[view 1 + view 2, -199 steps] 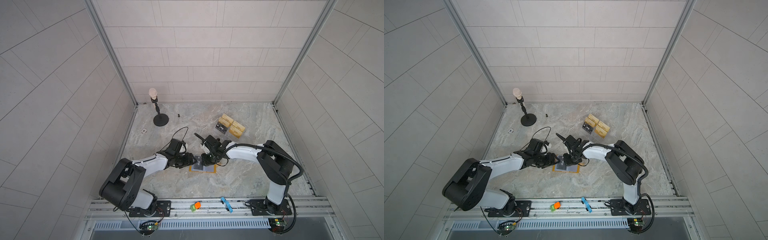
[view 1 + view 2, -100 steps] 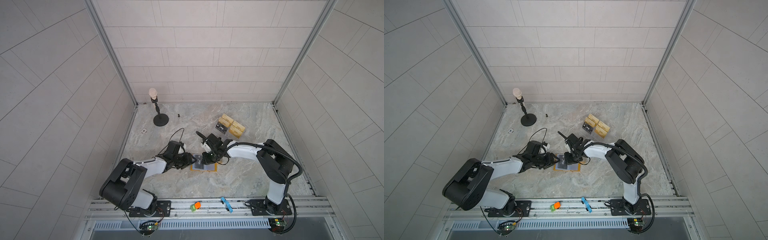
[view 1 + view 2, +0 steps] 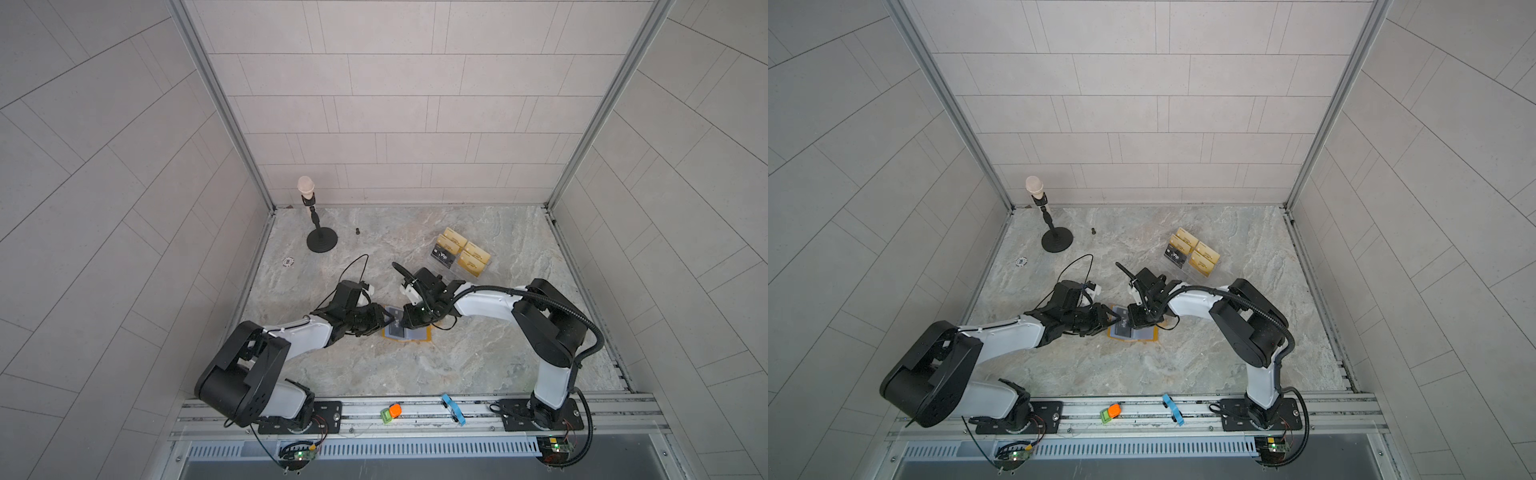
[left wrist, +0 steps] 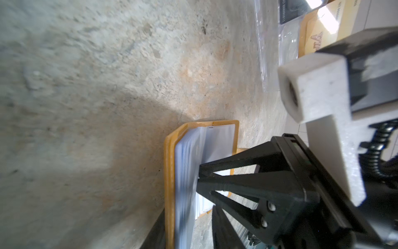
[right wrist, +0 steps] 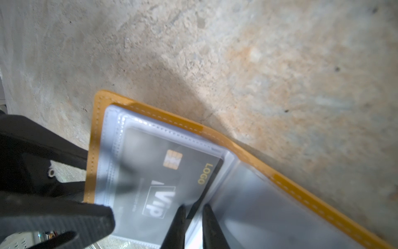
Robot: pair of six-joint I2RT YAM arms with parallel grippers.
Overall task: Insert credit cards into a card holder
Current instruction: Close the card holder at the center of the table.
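The card holder (image 3: 417,334) (image 3: 1144,334) lies open on the stone floor, its clear sleeves facing up. A black Vip credit card (image 5: 159,172) (image 3: 397,328) sits mostly inside a sleeve on the holder's left half. My right gripper (image 5: 193,208) (image 3: 409,318) is at that card's inner edge. My left gripper (image 4: 187,228) (image 3: 384,322) straddles the holder's left edge (image 4: 170,172). One finger is outside the yellow cover, the other over the sleeves with a gap, so it is open. Another black Vip card (image 3: 444,256) stands in the acrylic stand.
The clear acrylic stand with gold cards (image 3: 469,257) is at the back right. A microphone-shaped stand (image 3: 320,241) is at the back left, with a small black part (image 3: 357,231) and a white disc (image 3: 287,261) near it. Orange-green (image 3: 390,412) and blue (image 3: 453,409) clips lie on the front rail.
My left gripper's jaws have narrowed around the holder's left edge. The right gripper has stayed on the card with hardly any movement.
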